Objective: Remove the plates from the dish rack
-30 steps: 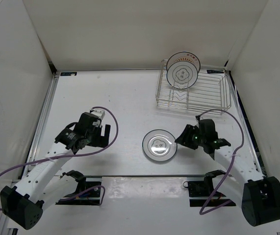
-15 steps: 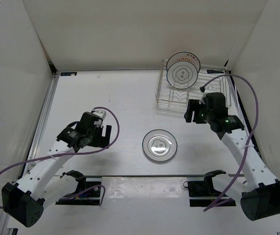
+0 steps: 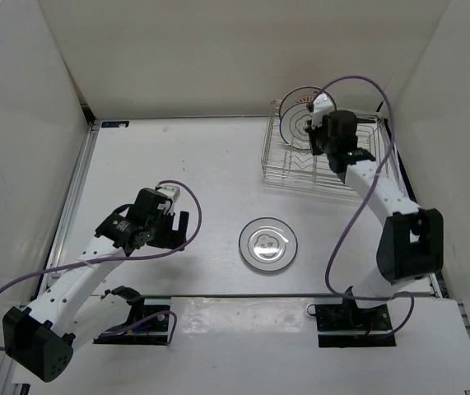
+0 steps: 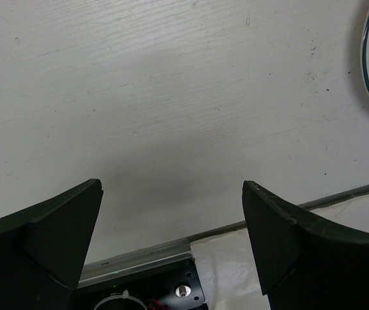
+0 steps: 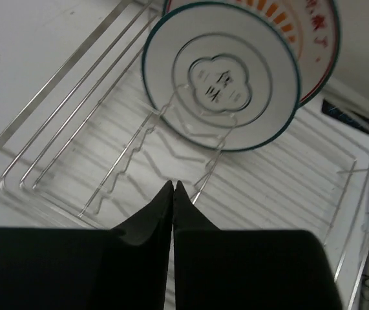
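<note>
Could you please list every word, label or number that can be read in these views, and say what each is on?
Nothing here reads clearly enough to quote.
Front plate in the dish rack: dark characters inside a cloud outline, blurred.
Rear plate: red characters by the rim, blurred and cut off.
Plate on the table: centre marks too small.

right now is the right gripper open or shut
Shut: in its wrist view the right gripper is closed tip to tip, with nothing held.
</note>
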`<state>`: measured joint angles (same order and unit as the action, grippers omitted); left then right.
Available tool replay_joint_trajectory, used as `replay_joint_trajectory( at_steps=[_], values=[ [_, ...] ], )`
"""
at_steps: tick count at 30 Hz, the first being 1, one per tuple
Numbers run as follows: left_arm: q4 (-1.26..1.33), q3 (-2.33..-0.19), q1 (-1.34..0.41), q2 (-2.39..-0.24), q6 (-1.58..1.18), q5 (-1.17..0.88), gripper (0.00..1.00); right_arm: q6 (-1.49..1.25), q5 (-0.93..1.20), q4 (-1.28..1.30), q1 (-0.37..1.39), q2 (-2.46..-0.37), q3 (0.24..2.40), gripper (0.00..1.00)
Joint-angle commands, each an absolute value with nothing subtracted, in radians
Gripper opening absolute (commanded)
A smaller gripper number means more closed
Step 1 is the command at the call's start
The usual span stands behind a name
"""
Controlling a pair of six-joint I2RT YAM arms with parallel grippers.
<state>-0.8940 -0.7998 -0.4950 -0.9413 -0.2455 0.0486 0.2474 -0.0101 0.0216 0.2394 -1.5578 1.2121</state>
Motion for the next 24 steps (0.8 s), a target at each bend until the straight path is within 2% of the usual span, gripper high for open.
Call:
replay_joint_trajectory(
  at_steps=[1,2,3,4,5,9,13,15,24],
  values=[
    [-0.897,-0.815,-0.500,-0.930,-0.253,0.012,1.00,0.334,-0.029,-0.023,0.209,-1.614,1.385,0.02],
    [-0.899,-0.819,-0.500,-0.931,-0.256,0.012,1.00,0.340,-0.026,-0.020,0.201,-1.670,1.443,0.24],
    [-0.907,-0.819,-0.499,-0.930,-0.256,0.014,1.00,0.360,-0.032,-0.021,0.193,-1.689,1.453,0.38],
    [-0.910,-0.825,-0.499,-0.933,-0.259,0.015,1.00,0.371,-0.035,-0.032,0.186,-1.725,1.480,0.70],
    [-0.911,-0.827,-0.502,-0.930,-0.259,0.015,1.00,0.371,-0.028,-0.043,0.173,-1.738,1.489,0.77],
    [-0.919,-0.830,-0.499,-0.913,-0.262,0.012,1.00,0.357,0.032,-0.020,0.127,-1.836,1.566,0.85],
    [-0.916,-0.825,-0.500,-0.899,-0.262,0.021,1.00,0.338,0.213,-0.026,0.056,-1.887,1.597,0.85],
    [-0.923,-0.828,-0.499,-0.897,-0.264,0.021,1.00,0.319,0.277,-0.040,0.038,-1.916,1.612,0.81],
    [-0.937,-0.838,-0.500,-0.916,-0.267,0.020,1.00,0.227,0.500,-0.140,-0.066,-2.005,1.683,0.77]
  ],
)
